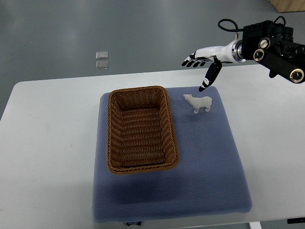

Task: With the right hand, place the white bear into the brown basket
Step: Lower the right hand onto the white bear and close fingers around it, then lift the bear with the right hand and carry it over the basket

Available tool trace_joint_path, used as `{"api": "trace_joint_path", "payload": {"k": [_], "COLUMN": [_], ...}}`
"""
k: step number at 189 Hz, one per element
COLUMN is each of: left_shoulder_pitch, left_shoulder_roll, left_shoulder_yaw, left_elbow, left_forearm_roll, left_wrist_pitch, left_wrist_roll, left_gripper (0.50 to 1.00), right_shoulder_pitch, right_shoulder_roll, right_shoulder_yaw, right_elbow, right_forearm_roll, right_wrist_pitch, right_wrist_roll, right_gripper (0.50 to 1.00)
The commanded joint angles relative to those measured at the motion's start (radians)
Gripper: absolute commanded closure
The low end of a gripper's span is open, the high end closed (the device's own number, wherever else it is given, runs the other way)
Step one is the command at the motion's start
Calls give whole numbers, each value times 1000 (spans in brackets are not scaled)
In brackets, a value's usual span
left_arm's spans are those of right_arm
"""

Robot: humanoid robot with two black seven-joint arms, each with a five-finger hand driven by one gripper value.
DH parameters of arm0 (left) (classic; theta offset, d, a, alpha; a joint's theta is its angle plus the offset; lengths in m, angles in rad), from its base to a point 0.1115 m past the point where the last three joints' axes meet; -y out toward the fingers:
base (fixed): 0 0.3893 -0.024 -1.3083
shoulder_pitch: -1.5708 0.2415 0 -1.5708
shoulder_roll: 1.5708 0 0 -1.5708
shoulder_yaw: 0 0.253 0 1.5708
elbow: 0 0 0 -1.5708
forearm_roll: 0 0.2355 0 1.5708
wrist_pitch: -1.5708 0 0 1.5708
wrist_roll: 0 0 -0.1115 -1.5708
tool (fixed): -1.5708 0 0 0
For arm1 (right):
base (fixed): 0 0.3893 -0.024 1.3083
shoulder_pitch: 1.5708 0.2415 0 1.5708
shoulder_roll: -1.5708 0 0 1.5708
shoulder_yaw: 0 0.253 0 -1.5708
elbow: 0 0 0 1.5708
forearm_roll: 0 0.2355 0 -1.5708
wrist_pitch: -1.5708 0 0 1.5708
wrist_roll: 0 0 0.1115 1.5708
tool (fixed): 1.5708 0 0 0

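- A blue mat lies on the white table.
- The brown basket sits on it, nothing inside.
- The white bear stands just right of the basket.
- Beyond, the right hand hovers, fingers spread, holding nothing.

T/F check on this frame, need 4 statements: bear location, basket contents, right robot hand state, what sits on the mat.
1. The white bear lies inside the brown basket. False: it stands on the blue mat, to the right of the basket.
2. The basket is empty. True.
3. The right robot hand is closed around the bear. False: its fingers are spread, it holds nothing, and it sits above and behind the bear.
4. Basket and bear both rest on the blue mat. True.
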Motion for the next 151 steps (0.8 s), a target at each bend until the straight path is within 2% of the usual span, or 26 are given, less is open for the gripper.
{"api": "trace_joint_path", "payload": {"k": [1, 89, 112, 133, 151], "left_shoulder_pitch": [0, -2, -2, -2, 0], "left_shoulder_roll": [0, 0, 0, 0, 0], "left_shoulder_yaw": [0, 0, 0, 0, 0], "left_elbow": [1, 1, 1, 1, 1], "left_forearm_roll": [0, 0, 0, 0, 0], "left_wrist_pitch": [0, 0, 0, 0, 0], "left_wrist_roll": [0, 1, 1, 1, 0], "left_gripper": [500, 500, 500, 500, 500], "right_shoulder_pitch": [-23, -153, -167, -175, -176], "right_shoulder_roll": [17, 68, 68, 68, 69], "right_shoulder_yaw": [-2, -39, -39, -39, -39], "right_elbow": [11, -23, -35, -35, -36], "right_forearm_roll": [-1, -74, -82, -94, -94], "right_wrist_pitch": [-14, -154, -163, -166, -177], "right_wrist_roll": [-3, -4, -4, -4, -4], "right_gripper": [570, 581, 605, 668, 681]}}
